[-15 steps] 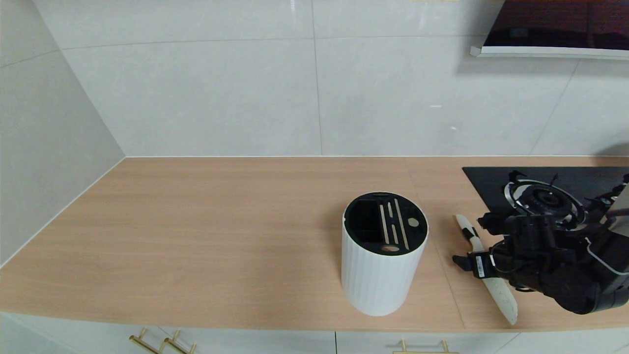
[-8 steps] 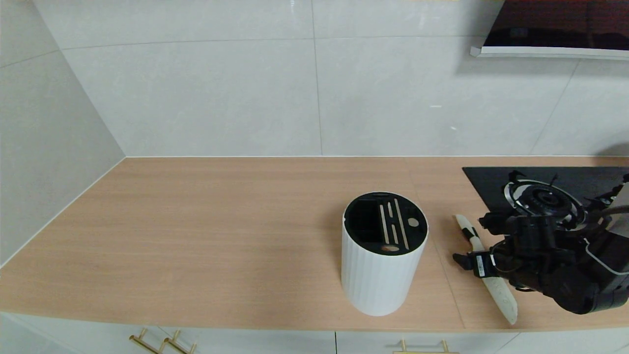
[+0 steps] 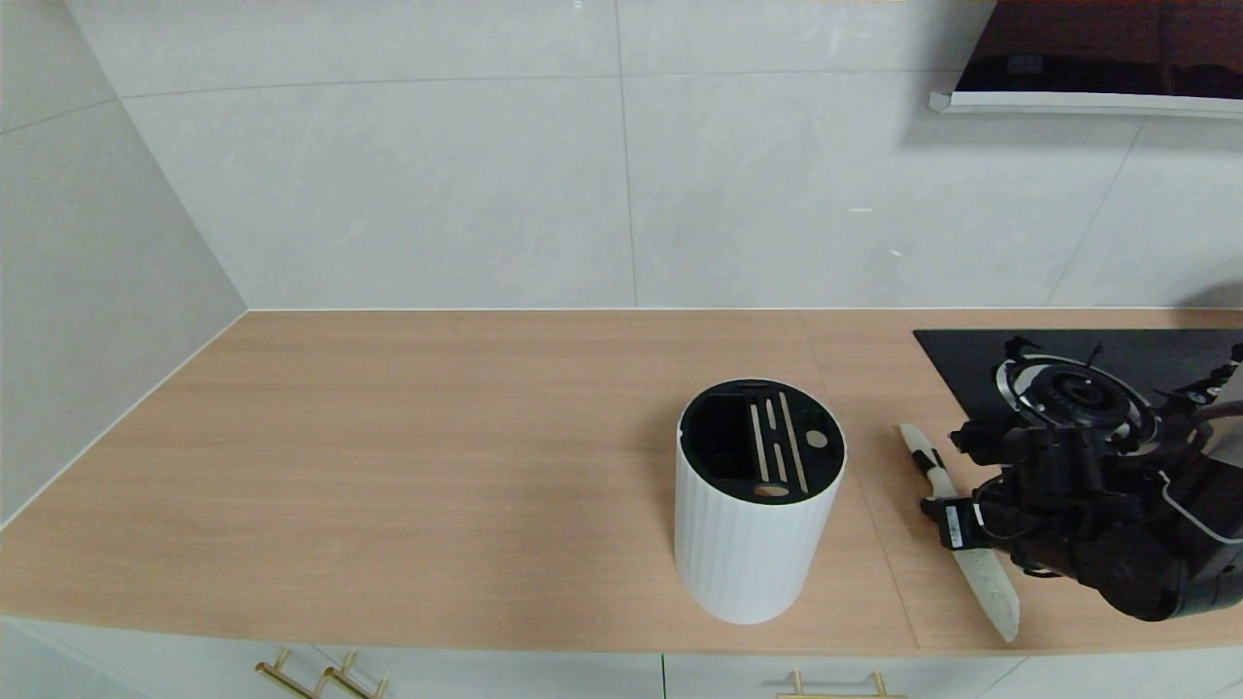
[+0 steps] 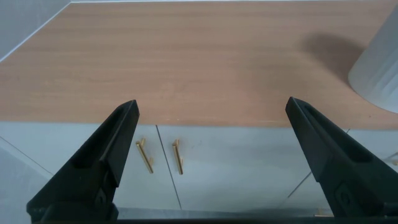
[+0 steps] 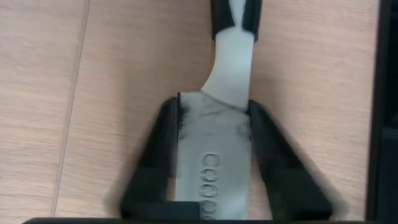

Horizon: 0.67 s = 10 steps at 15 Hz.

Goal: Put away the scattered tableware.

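A knife with a pale blade (image 3: 992,584) and a black-and-white handle lies flat on the wooden counter (image 3: 437,456), to the right of a white ribbed knife holder (image 3: 753,529) with a black slotted top. My right gripper (image 3: 950,476) sits low over the knife, shut on the blade just below the handle. In the right wrist view the black fingers (image 5: 163,146) press both edges of the blade (image 5: 229,71), and my right gripper (image 5: 214,127) straddles it. My left gripper (image 4: 211,112) hangs open over the counter's front edge, with the holder (image 4: 380,62) off to one side.
A black hob (image 3: 971,359) with a gas burner (image 3: 1078,388) lies right behind the right arm. A range hood (image 3: 1097,58) hangs above it. Tiled walls close the back and left. Cabinet fronts with gold handles (image 4: 177,155) run below the counter edge.
The right gripper's fingers have drawn in around the knife blade; the near finger moved toward the blade. Knife, holder and left arm stayed put.
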Motion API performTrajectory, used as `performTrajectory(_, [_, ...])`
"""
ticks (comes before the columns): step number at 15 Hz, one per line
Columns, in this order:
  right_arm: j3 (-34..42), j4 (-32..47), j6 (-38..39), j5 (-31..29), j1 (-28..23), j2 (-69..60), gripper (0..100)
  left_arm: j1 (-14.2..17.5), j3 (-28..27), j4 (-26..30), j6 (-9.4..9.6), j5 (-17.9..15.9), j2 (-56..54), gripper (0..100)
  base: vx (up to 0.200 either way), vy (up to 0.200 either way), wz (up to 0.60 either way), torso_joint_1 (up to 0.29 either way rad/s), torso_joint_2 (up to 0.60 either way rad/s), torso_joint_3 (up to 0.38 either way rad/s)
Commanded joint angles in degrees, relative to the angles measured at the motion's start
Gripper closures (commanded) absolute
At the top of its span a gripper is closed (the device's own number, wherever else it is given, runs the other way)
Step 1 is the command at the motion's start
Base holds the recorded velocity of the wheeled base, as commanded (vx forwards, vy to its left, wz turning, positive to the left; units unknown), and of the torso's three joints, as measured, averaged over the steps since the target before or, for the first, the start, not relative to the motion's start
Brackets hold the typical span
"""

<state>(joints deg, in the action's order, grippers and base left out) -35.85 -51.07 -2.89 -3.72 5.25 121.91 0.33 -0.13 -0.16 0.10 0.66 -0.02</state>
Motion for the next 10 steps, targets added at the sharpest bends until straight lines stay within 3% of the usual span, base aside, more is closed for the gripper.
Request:
performTrajectory(1, [-0.01, 0.0, -0.01, -0.06, 0.02, -0.35, 100, 0.02, -0.04, -0.02, -0.01, 0.04, 0.02, 0, 0.0, 0.0, 0.0, 0.0, 0.0, 0.0])
performTrajectory(6, [0.08, 0.0, 0.08, 0.03, -0.07, -3.61, 100, 0.02, 0.05, -0.02, -0.01, 0.04, 0.02, 0, 0.0, 0.0, 0.0, 0.0, 0.0, 0.0])
performTrajectory(10, [1.31, 1.5, 0.34, 0.11, 1.34, -15.12, 100, 0.02, 0.05, -0.02, 1.05, -0.13, 0.02, 0, 0.0, 0.0, 0.0, 0.0, 0.0, 0.0])
